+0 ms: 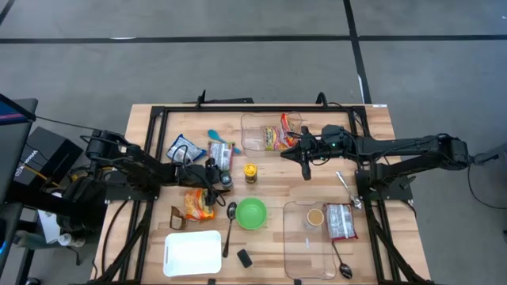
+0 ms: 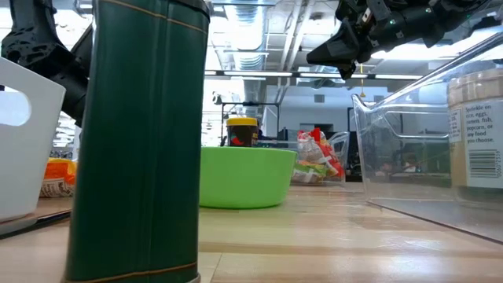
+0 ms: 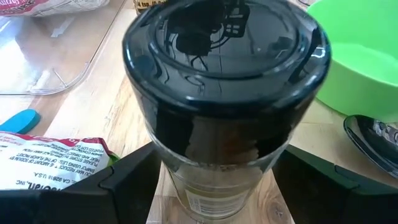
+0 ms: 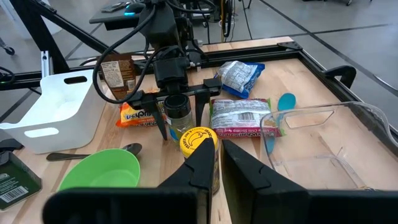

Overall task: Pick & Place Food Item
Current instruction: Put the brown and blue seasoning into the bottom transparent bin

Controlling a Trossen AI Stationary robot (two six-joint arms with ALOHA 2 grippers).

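My left hand [image 4: 177,118] is spread wide around the black-lidded jar [image 3: 224,93], which stands upright on the tabletop [image 1: 269,237] at 9 o'clock from the yellow-lidded jar [image 1: 250,172]. Risk: withdrawing off-axis, a finger could topple it. My right hand [image 1: 306,172] hovers clenched, empty. The jar's label is cut off.

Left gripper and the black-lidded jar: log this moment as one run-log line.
left gripper: open, fingers either side of black-lidded jar | jar: upright on table | right gripper: shut, empty, above table near yellow-lidded jar

Overhead looks down at a slant; low camera level at tabletop; both share green bowl [image 1: 251,213] [image 2: 247,174].
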